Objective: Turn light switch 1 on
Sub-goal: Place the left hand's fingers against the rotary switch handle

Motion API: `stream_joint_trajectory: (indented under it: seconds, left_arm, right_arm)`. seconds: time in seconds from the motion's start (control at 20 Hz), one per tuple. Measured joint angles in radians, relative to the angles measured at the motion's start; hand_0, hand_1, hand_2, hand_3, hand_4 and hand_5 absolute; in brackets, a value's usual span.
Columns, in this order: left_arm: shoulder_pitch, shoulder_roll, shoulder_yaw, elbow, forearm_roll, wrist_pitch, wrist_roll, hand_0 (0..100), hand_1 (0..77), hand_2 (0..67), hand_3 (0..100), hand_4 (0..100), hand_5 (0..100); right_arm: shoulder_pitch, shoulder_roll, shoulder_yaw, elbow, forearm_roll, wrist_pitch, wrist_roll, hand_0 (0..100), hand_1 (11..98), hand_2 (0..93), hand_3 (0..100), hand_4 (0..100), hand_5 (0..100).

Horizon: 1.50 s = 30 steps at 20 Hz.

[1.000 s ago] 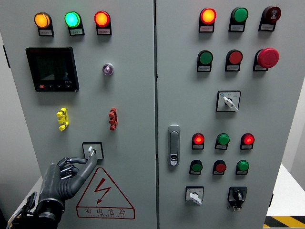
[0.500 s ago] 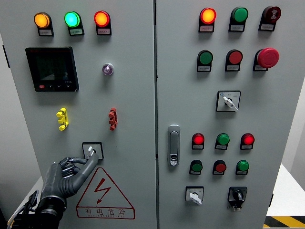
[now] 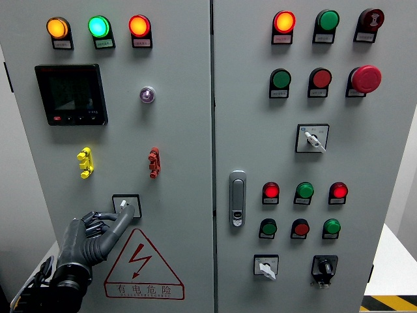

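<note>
A small rotary switch (image 3: 124,205) with a white knob on a black-framed plate sits low on the left cabinet door. My left hand (image 3: 98,231), dark grey, rises from the lower left. Its extended thumb touches the knob from below and to the right, while the other fingers are curled near the palm. The hand grasps nothing. My right hand does not show.
The panel holds lit orange (image 3: 57,27), green (image 3: 99,26) and red (image 3: 139,25) lamps, a black display (image 3: 71,94), yellow (image 3: 85,162) and red (image 3: 154,162) toggles, a warning triangle (image 3: 143,264), a door handle (image 3: 238,198) and a red emergency button (image 3: 366,78).
My left hand has shifted slightly right and up, and the thumb tip now sits higher on the switch knob.
</note>
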Motion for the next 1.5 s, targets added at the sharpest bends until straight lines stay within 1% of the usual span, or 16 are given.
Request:
stream_joint_trajectory:
  seconds: [0.15, 0.4, 0.65, 0.8, 1.25, 1.3, 1.35, 1.5]
  left_arm:
    - [-0.003, 0.000, 0.001, 0.002, 0.000, 0.000, 0.011, 0, 55.6, 55.0, 93, 100, 100]
    - [-0.027, 0.000, 0.002, 0.021, 0.002, 0.000, 0.014, 0, 55.8, 55.5, 93, 100, 100]
    - [-0.031, 0.000, 0.002, 0.023, 0.004, 0.000, 0.024, 0, 56.8, 55.9, 93, 100, 100]
    - [-0.037, 0.000, 0.003, 0.023, 0.005, 0.000, 0.032, 0, 56.3, 56.1, 93, 100, 100]
    - [-0.038, 0.000, 0.002, 0.029, 0.013, 0.000, 0.034, 0, 53.2, 56.5, 93, 100, 100]
    - [-0.038, 0.001, 0.002, 0.029, 0.013, 0.000, 0.034, 5, 52.2, 56.6, 93, 100, 100]
    - [-0.038, 0.001, 0.002, 0.029, 0.013, 0.000, 0.035, 14, 51.6, 56.7, 93, 100, 100]
    - [-0.042, 0.001, 0.003, 0.033, 0.013, 0.000, 0.035, 25, 50.9, 56.8, 93, 100, 100]
  right_arm:
    - [0.000, 0.0001, 0.000, 0.000, 0.000, 0.000, 0.000, 0, 19.6, 0.0, 19, 19, 11]
    - [0.000, 0.0000, 0.000, 0.000, -0.001, 0.000, 0.000, 0, 19.5, 0.0, 19, 19, 11]
    - [0.000, 0.0005, 0.000, 0.000, 0.000, 0.000, 0.000, 0, 19.5, 0.0, 19, 19, 11]
    - [0.000, -0.0004, 0.000, 0.000, 0.000, 0.000, 0.000, 0, 19.5, 0.0, 19, 19, 11]
    - [0.000, 0.0001, 0.000, 0.000, 0.000, 0.001, 0.000, 0, 19.5, 0.0, 19, 19, 11]
    - [0.000, -0.0002, 0.000, 0.000, 0.000, 0.001, 0.000, 0, 19.5, 0.0, 19, 19, 11]
    - [0.000, -0.0006, 0.000, 0.000, 0.000, 0.001, 0.000, 0, 19.5, 0.0, 19, 19, 11]
    - [0.000, -0.0007, 0.000, 0.000, 0.000, 0.001, 0.000, 0, 19.5, 0.0, 19, 19, 11]
